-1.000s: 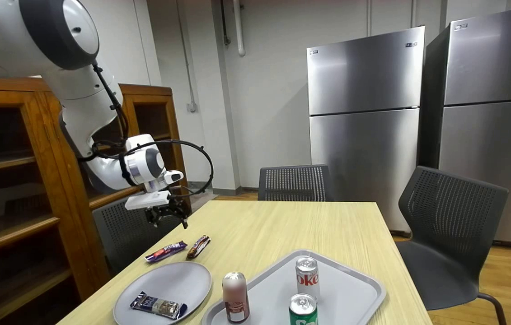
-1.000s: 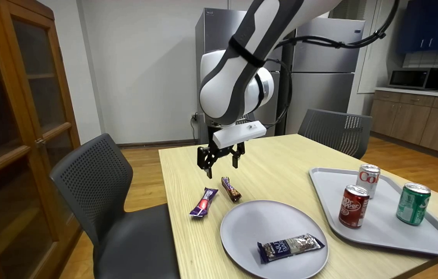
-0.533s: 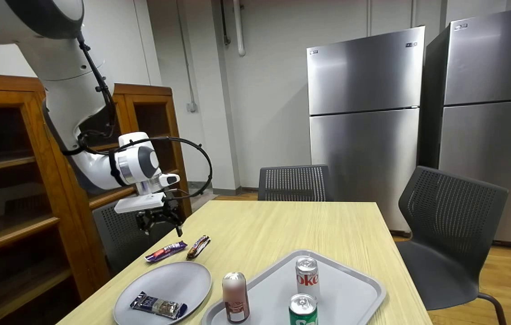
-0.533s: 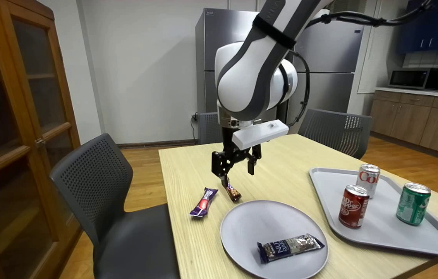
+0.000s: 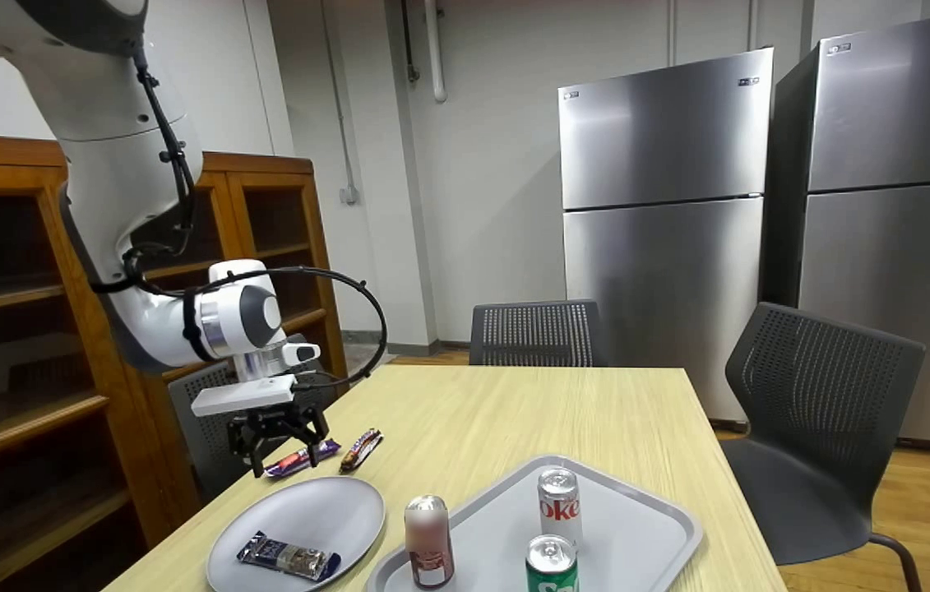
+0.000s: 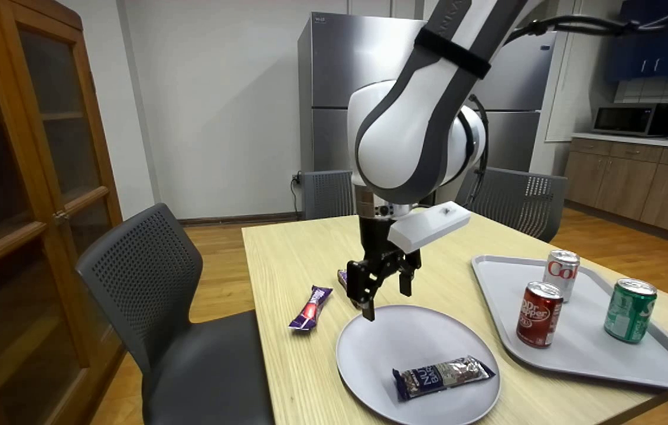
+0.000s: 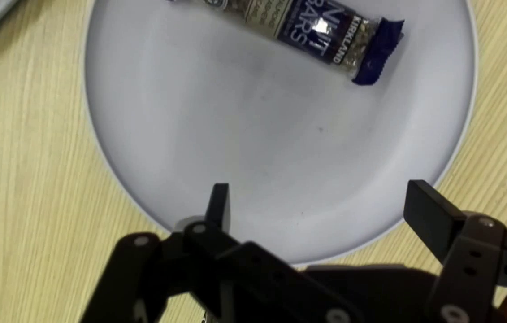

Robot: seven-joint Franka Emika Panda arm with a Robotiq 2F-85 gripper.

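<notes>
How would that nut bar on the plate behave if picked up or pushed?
The nut bar would probably stay stiff, as it lies straight on the plate. Its wrapper catches a bright glare, so it may be slippery. Its long, flattish shape suggests sliding rather than rolling.

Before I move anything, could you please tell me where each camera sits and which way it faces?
An exterior view: beside the table, facing the refrigerators; arm at picture left.
An exterior view: also tableside, facing refrigerators and wall, microwave far right; arm from the top.
Wrist view: mounted by the open gripper, facing down at plate and nut bar; its fingers show.
Both exterior views share the tray and gripper.
</notes>
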